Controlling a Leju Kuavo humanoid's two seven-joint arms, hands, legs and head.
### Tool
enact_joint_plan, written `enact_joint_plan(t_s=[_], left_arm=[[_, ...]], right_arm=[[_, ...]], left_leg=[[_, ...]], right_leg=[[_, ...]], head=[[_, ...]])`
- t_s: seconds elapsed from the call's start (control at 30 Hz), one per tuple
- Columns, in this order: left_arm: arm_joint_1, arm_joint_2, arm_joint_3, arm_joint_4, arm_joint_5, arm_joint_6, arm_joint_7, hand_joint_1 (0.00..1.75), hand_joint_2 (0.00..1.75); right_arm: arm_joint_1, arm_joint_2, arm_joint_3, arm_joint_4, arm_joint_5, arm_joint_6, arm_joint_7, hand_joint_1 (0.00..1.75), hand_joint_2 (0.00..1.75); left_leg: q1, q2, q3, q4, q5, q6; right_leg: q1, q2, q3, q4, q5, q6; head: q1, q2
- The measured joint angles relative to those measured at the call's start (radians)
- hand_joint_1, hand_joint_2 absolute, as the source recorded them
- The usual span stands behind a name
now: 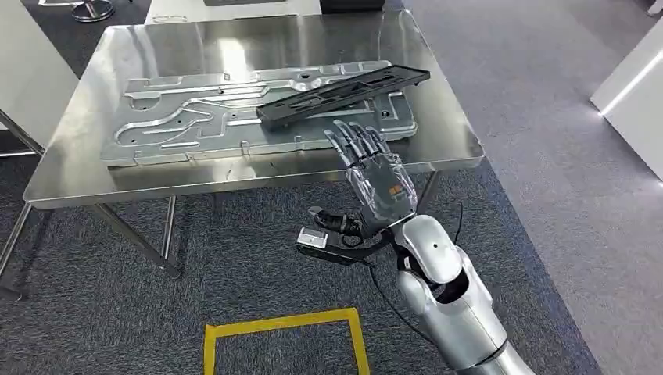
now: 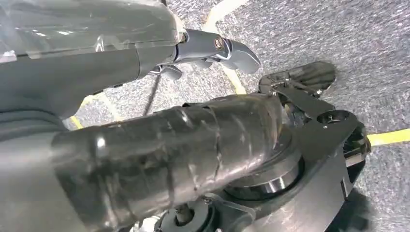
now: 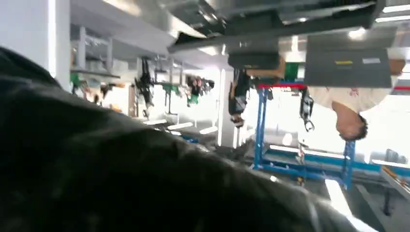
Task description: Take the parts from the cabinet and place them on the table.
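A long black plastic part lies slanted across a large silver stamped panel on the steel table. My right hand hovers over the table's front edge, just short of the black part's near end. Its fingers are stretched out and apart, and it holds nothing. From the right wrist the same hand is a dark blur. My left hand hangs low over the grey carpet; its grey cover and one silver fingertip show, and how its fingers lie is unclear.
Yellow tape marks a square on the carpet in front of the table. White furniture stands at the far right and the far left. A person and blue racks show in the right wrist view.
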Motion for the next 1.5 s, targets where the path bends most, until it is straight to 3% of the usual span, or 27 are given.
enact_joint_plan(t_s=[0.13,0.17,0.23,0.3,0.37,0.4,0.47,0.5,0.53,0.63,0.67,0.7,0.73,0.8,0.83,0.9,0.97,1.0,1.03,1.17,1.2,1.27,1.33,1.37,1.4,1.47,1.5], left_arm=[[0.002,0.0,-0.001,-0.01,0.019,0.013,-0.006,0.0,0.0],[0.002,0.002,-0.001,-0.016,0.026,0.019,-0.01,0.0,0.0],[0.005,0.002,-0.002,-0.024,0.034,0.028,-0.013,0.0,0.0],[0.007,0.003,-0.002,-0.03,0.042,0.036,-0.018,0.0,0.0],[0.007,0.005,-0.002,-0.043,0.071,0.058,-0.033,0.0,0.0],[0.007,0.006,-0.002,-0.055,0.087,0.075,-0.042,0.0,0.0],[0.011,0.014,-0.002,-0.086,0.119,0.115,-0.063,0.0,0.0],[0.013,0.02,-0.002,-0.104,0.132,0.136,-0.072,0.0,0.0],[0.018,0.023,-0.002,-0.121,0.14,0.151,-0.077,0.0,0.0],[0.019,0.028,-0.003,-0.16,0.164,0.182,-0.091,0.0,0.0],[0.019,0.026,-0.003,-0.175,0.173,0.192,-0.096,0.0,0.0],[0.017,0.027,-0.003,-0.187,0.182,0.207,-0.1,0.0,0.0],[0.017,0.027,-0.002,-0.201,0.188,0.225,-0.105,0.0,0.0],[0.017,0.02,-0.002,-0.221,0.199,0.255,-0.108,0.0,0.0],[0.014,0.015,-0.002,-0.225,0.202,0.263,-0.107,0.0,0.0],[0.007,0.001,-0.002,-0.226,0.202,0.27,-0.095,0.0,0.0],[0.002,-0.016,-0.002,-0.226,0.203,0.271,-0.086,0.0,0.0],[-0.001,-0.021,-0.002,-0.225,0.203,0.271,-0.085,0.0,0.0],[0.0,-0.024,-0.001,-0.225,0.204,0.269,-0.085,0.0,0.0],[-0.018,-0.035,0.006,-0.222,0.205,0.244,-0.08,0.0,0.0],[-0.02,-0.037,0.007,-0.219,0.205,0.238,-0.079,0.0,0.0],[-0.017,-0.04,0.009,-0.212,0.205,0.222,-0.074,0.0,0.0],[-0.018,-0.045,0.013,-0.198,0.205,0.21,-0.071,0.0,0.0],[-0.019,-0.047,0.015,-0.191,0.205,0.206,-0.071,0.0,0.0],[-0.021,-0.049,0.018,-0.184,0.205,0.203,-0.071,0.0,0.0],[-0.02,-0.051,0.022,-0.174,0.205,0.2,-0.068,0.0,0.0],[-0.02,-0.051,0.023,-0.171,0.205,0.2,-0.068,0.0,0.0]], right_arm=[[0.005,0.0,0.0,0.019,-0.02,0.01,0.003,0.0,0.0],[0.013,0.0,0.0,0.032,-0.025,0.01,0.006,0.0,0.0],[0.027,0.0,0.0,0.059,-0.03,-0.002,0.006,0.0,0.0],[0.048,0.0,-0.002,0.084,-0.031,-0.008,0.012,0.0,0.0],[0.08,0.0,-0.02,0.13,-0.032,-0.01,0.045,0.0,0.0],[0.099,-0.002,-0.036,0.163,-0.032,-0.015,0.061,0.0,0.0],[0.14,-0.002,-0.097,0.254,-0.031,-0.034,0.085,0.0,0.0],[0.156,-0.002,-0.141,0.314,-0.031,-0.051,0.087,0.0,0.0],[0.166,-0.002,-0.18,0.368,-0.027,-0.072,0.08,0.0,0.0],[0.204,-0.006,-0.301,0.514,-0.024,-0.084,0.093,0.0,0.0],[0.216,-0.01,-0.347,0.555,-0.036,-0.066,0.113,0.0,0.0],[0.226,-0.01,-0.395,0.601,-0.049,-0.051,0.133,0.0,0.0],[0.235,-0.01,-0.461,0.668,-0.067,-0.044,0.154,0.0,0.0],[0.261,-0.017,-0.592,0.816,-0.106,-0.047,0.199,0.0,0.0],[0.279,-0.024,-0.659,0.889,-0.12,-0.048,0.227,0.0,0.0],[0.335,-0.042,-0.775,1.012,-0.155,-0.05,0.273,0.0,0.0],[0.378,-0.05,-0.898,1.107,-0.243,-0.019,0.308,0.0,0.0],[0.388,-0.05,-0.952,1.136,-0.274,-0.005,0.317,0.0,0.0],[0.39,-0.048,-1.002,1.157,-0.3,0.013,0.325,0.0,0.0],[0.407,-0.041,-1.169,1.229,-0.365,0.069,0.387,0.0,0.0],[0.409,-0.033,-1.204,1.239,-0.371,0.079,0.395,0.0,0.0],[0.407,-0.024,-1.254,1.247,-0.372,0.098,0.405,0.0,0.0],[0.406,-0.014,-1.294,1.259,-0.365,0.115,0.404,0.0,0.0],[0.406,-0.01,-1.308,1.262,-0.361,0.121,0.401,0.0,0.0],[0.406,-0.004,-1.325,1.267,-0.36,0.125,0.397,0.0,0.0],[0.406,0.004,-1.348,1.273,-0.359,0.127,0.396,0.0,0.0],[0.404,0.011,-1.356,1.276,-0.358,0.128,0.395,0.0,0.0]], left_leg=[[0.004,0.033,0.007,-0.019,0.034,-0.026],[0.008,0.023,0.001,-0.01,0.017,-0.031],[0.008,-0.016,-0.026,0.073,-0.105,-0.034],[0.008,-0.027,-0.051,0.213,-0.199,-0.037],[0.008,-0.029,-0.039,0.279,-0.18,-0.035],[0.007,-0.03,-0.006,0.249,-0.145,-0.032],[0.006,-0.055,0.11,0.093,-0.094,-0.021],[0.005,-0.103,0.16,0.008,-0.127,-0.009],[0.005,-0.117,0.186,-0.035,-0.135,-0.008],[-0.007,-0.085,0.174,-0.034,-0.125,0.002],[0.009,-0.067,0.166,-0.047,-0.11,0.011],[0.007,-0.054,0.161,-0.048,-0.1,0.017],[0.007,-0.043,0.151,-0.048,-0.091,0.029],[0.006,-0.025,0.128,-0.045,-0.076,0.03],[0.006,-0.019,0.117,-0.042,-0.069,0.03],[0.009,-0.004,0.091,-0.031,-0.058,0.023],[0.012,0.016,0.066,-0.013,-0.054,0.015],[0.009,0.028,0.061,-0.001,-0.053,0.008],[0.009,0.043,0.052,0.006,-0.055,0.0],[0.016,0.093,0.062,0.004,-0.041,-0.035],[0.019,0.05,0.052,0.026,-0.084,-0.041],[0.017,-0.01,0.022,0.126,-0.207,-0.033],[0.008,-0.029,-0.002,0.271,-0.294,-0.018],[0.004,-0.03,0.005,0.291,-0.292,-0.012],[-0.004,-0.031,0.036,0.272,-0.263,-0.002],[-0.017,-0.043,0.144,0.131,-0.19,0.017],[-0.026,-0.081,0.213,0.029,-0.173,0.034]], right_leg=[[0.007,0.021,-0.012,-0.041,0.028,-0.01],[-0.003,0.025,-0.015,-0.055,0.048,-0.015],[-0.001,0.04,-0.042,-0.06,0.075,-0.029],[0.001,0.059,-0.07,-0.057,0.098,-0.029],[0.004,0.078,-0.103,-0.048,0.121,-0.027],[0.004,0.086,-0.118,-0.042,0.128,-0.025],[0.004,0.102,-0.145,-0.026,0.139,-0.019],[0.001,0.105,-0.156,-0.017,0.143,-0.015],[0.005,0.113,-0.165,-0.008,0.149,-0.01],[-0.004,0.142,-0.179,-0.014,0.18,0.012],[-0.002,0.141,-0.183,-0.008,0.175,0.016],[-0.002,0.114,-0.193,0.012,0.134,0.024],[-0.007,0.092,-0.21,0.066,0.072,0.031],[-0.021,0.073,-0.247,0.214,-0.024,0.046],[-0.028,0.071,-0.254,0.267,-0.035,0.054],[-0.042,0.066,-0.218,0.267,0.02,0.068],[-0.052,0.039,-0.109,0.128,0.071,0.077],[-0.054,-0.008,-0.049,0.043,0.045,0.082],[-0.035,-0.023,-0.029,-0.004,0.023,0.075],[-0.027,0.027,-0.064,-0.007,0.052,0.025],[-0.028,0.035,-0.076,-0.009,0.063,0.013],[-0.021,0.051,-0.102,-0.009,0.084,-0.002],[-0.007,0.077,-0.135,-0.007,0.11,-0.01],[-0.003,0.086,-0.141,-0.005,0.119,-0.012],[0.002,0.099,-0.158,-0.003,0.131,-0.013],[0.007,0.123,-0.179,0.002,0.15,-0.012],[0.005,0.132,-0.187,0.002,0.161,-0.013]], head=[[0.004,0.0],[0.003,0.0],[0.002,0.0],[0.003,0.0],[0.003,0.0],[0.003,0.0],[0.003,0.0],[0.003,0.0],[0.003,0.0],[0.003,0.0],[0.002,0.0],[0.006,0.0],[0.008,0.0],[0.008,0.0],[0.008,0.0],[0.008,0.0],[0.009,0.0],[0.009,0.0],[0.01,0.0],[0.008,0.0],[0.008,0.0],[0.008,0.0],[0.008,0.0],[0.008,0.0],[0.008,0.0],[0.008,0.0],[0.009,0.0]])
